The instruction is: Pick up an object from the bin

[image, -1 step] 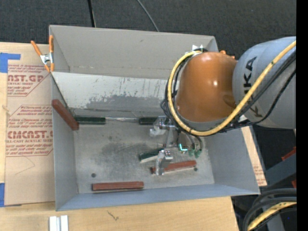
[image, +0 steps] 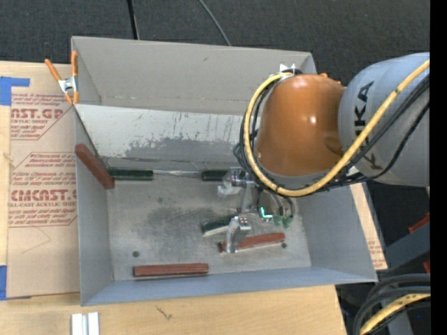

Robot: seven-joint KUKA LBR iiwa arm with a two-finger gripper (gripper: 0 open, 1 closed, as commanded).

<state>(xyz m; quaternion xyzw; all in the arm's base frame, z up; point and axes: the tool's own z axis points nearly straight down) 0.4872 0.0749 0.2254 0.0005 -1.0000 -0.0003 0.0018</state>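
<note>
Setting: robotics laboratory cell. A large grey industrial arm lettered KUKA (image: 391,117), wearing a rounded orange wrist cover (image: 300,128), is hanging over a grey sheet-metal bin (image: 188,58). The bin is sitting on a pale wooden desk (image: 209,316). A black cable (image: 130,9) is lying across the dark carpeted floor (image: 314,12).

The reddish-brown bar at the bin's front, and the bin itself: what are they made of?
The bar looks like wood or matte plastic: dull, evenly coloured, no shine; which, I can't say. The bin looks like grey sheet metal, with pale scuffs on its back wall.
</note>
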